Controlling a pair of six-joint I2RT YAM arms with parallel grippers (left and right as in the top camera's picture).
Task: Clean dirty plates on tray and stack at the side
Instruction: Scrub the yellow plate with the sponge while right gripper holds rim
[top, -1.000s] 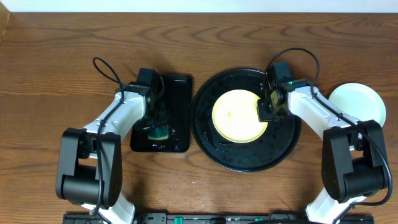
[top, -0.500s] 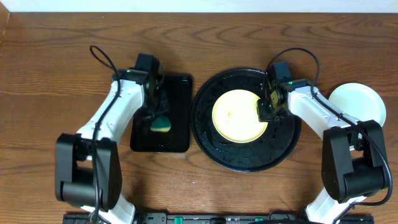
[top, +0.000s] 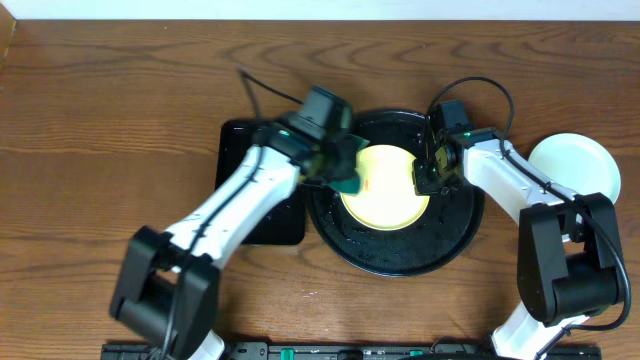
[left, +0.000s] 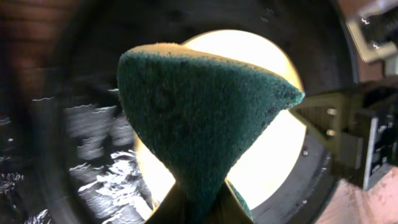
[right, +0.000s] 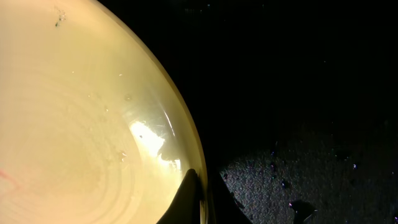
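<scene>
Dark brown wood-grain bench (top: 100, 120) fills the overhead view, with a pale wall strip along the far edge. Large round black glossy tray with a raised rim (top: 400, 255) sits at centre, wet, with droplets and glints on its floor. Pale yellow round smooth plate (top: 390, 200) lies inside the tray, a little toward the far side, with black tray floor showing all around it. Left end effector (top: 345, 172) hangs over the plate's left edge, closed on a dark green scouring sponge with a yellow underside (top: 348, 183); the left wrist view shows the sponge pinched at its base and fanning out into a wedge above the plate, but contact with the plate cannot be told. Right end effector (top: 428, 178) is at the plate's right edge, clamped on the rim; the right wrist view shows one dark fingertip (right: 189, 196) on top of the rim and the other just outside and under it. Water beads and a bright reflection sit on the yellow surface, and a faint reddish mark is at the left border of that view. Smaller rectangular black glossy tray (top: 235, 140) lies just left of the round tray, partly covered by the left arm. Pale mint-white round plate (top: 575, 165) rests on the bench at far right, off the tray, next to the right arm; whether it is a single plate or a stack cannot be told.
</scene>
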